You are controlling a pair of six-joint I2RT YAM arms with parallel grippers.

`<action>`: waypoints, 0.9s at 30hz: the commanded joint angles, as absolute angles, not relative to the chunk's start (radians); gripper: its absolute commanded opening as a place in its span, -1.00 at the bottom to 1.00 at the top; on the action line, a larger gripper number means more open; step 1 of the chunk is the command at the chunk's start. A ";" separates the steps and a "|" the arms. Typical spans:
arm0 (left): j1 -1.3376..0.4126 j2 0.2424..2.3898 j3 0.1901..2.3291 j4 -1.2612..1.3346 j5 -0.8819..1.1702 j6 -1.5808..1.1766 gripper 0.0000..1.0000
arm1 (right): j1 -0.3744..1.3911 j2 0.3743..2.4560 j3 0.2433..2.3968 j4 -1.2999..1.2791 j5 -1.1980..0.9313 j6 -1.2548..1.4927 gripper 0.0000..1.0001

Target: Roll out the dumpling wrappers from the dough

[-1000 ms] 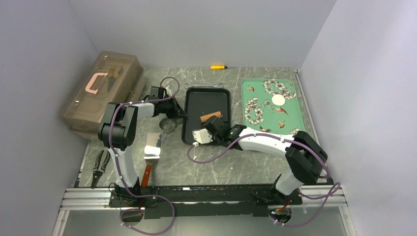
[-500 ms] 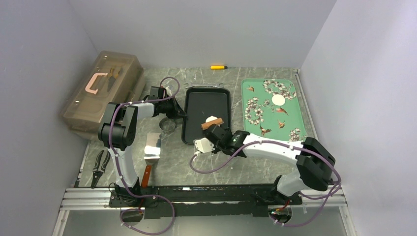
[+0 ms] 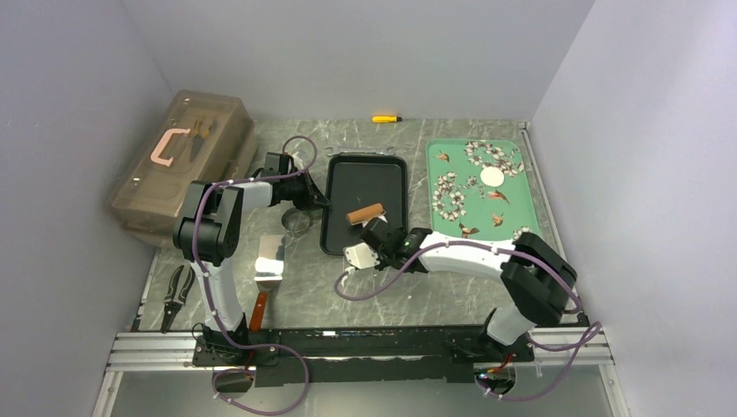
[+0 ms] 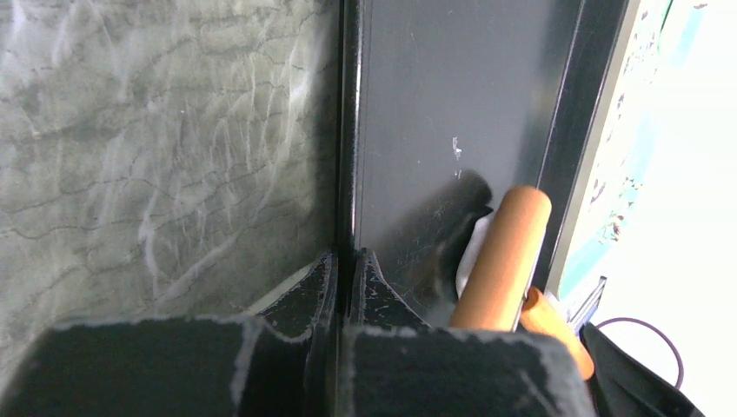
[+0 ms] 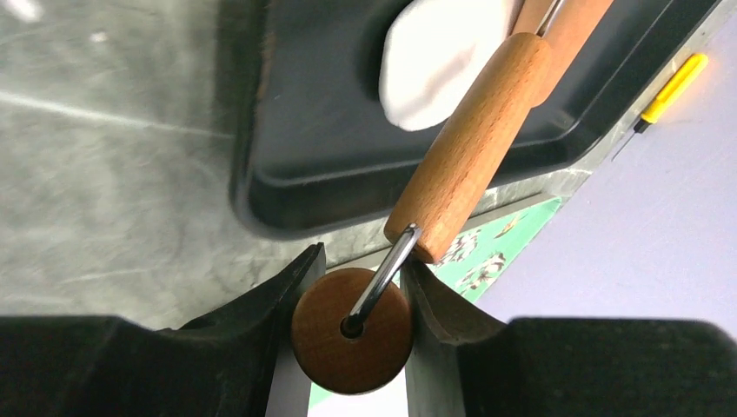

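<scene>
Dough [image 5: 434, 61], a soft white lump, lies inside the black baking tray [image 5: 304, 174], just beyond the right fingers [image 5: 300, 278]. It is partly covered by the barrel of the wooden roller [image 5: 474, 143], which rests on it. The right fingers are clenched on the roller's round wooden handle [image 5: 352, 334], one finger on each side. A thin metal rod runs from the handle up to the barrel. Seen from above, the right arm hides part of the tray's near rim.

The left fingers [image 4: 330, 282] are pinched tight on the tray's left rim, with the rim between them. From these fingers, the roller and dough lie to the right across the tray floor, near the opposite wall.

To the right of the right fingers, a green flowered tray [image 3: 474, 187] lies on the grey marbled desk [image 3: 417, 300], just beside the black tray. One dumpling wrapper [image 3: 492, 177], a flat white round, rests on it, well apart from both pairs of fingers. A yellow screwdriver [image 3: 387, 118] lies beyond the black tray at the back of the desk.

A brown see-through toolbox [image 3: 178, 161] with a pink handle stands to the left of the left fingers. A round metal ring [image 3: 298, 221] sits just on their near side. A scraper [image 3: 269, 261] and pliers [image 3: 178, 295] lie closer to the arm bases.
</scene>
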State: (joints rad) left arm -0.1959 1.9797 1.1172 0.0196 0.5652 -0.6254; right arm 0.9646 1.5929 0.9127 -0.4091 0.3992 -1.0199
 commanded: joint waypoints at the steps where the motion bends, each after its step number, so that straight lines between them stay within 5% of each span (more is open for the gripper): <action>1: -0.164 2.031 1.106 -0.062 0.454 -0.625 -1.00 | 1.024 1.475 0.876 -0.517 0.378 -0.977 -1.00; 11: -0.164 2.021 1.102 -0.063 0.449 -0.620 -1.00 | 1.028 1.468 1.008 -0.484 0.437 -0.978 -1.00; 27: -0.164 2.026 1.104 -0.064 0.450 -0.618 -1.00 | 1.120 1.361 0.912 -0.657 0.462 -1.024 -1.00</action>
State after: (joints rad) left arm -0.1905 1.9812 1.1172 0.0193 0.5724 -0.6243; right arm 1.1038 1.3785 0.9470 -0.5953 0.4622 -1.0008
